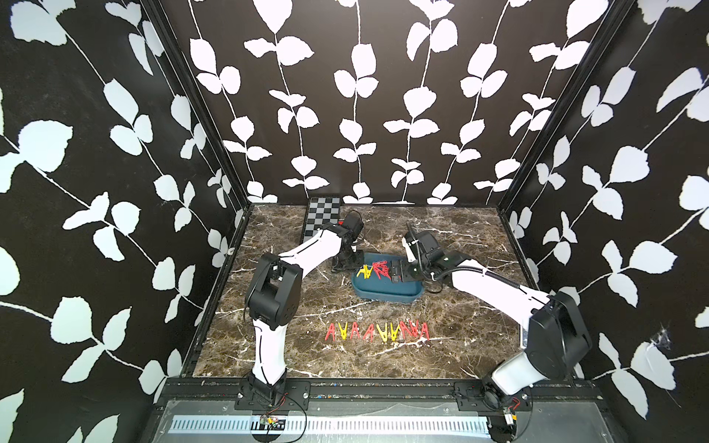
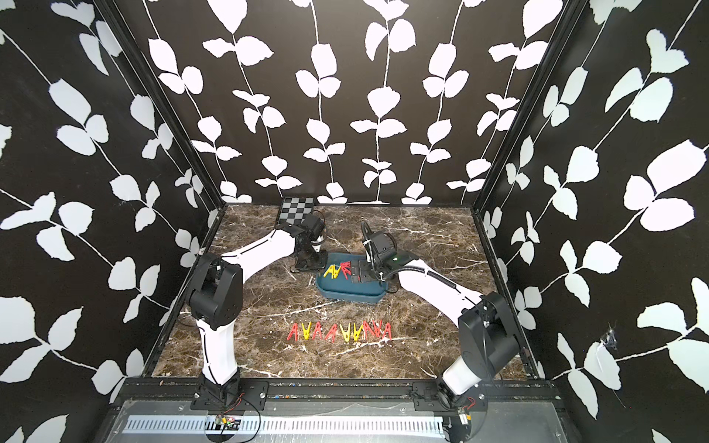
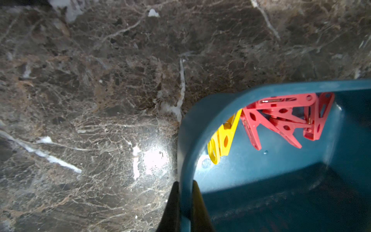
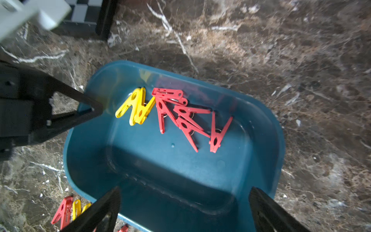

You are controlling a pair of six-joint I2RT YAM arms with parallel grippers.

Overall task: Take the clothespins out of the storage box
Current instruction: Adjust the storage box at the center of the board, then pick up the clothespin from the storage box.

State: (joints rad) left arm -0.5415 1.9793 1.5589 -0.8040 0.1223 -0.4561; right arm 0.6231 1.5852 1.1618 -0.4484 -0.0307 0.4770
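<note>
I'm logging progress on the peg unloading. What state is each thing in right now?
left tool: shut, pinching the storage box rim.
right tool: open above the box, holding nothing.
storage box: gripped at one end, pegs inside near that end.
clothespins in the box: red and yellow, loosely piled, ungripped.
row of clothespins: lying flat, outside the box.
checkered board: lying flat at the back, untouched.

Red and yellow clothespins [image 4: 160,112] lie clustered in the teal storage box [image 4: 160,170].

Left gripper [image 3: 185,185] clamped; right gripper [image 4: 185,189] spread wide.
</note>
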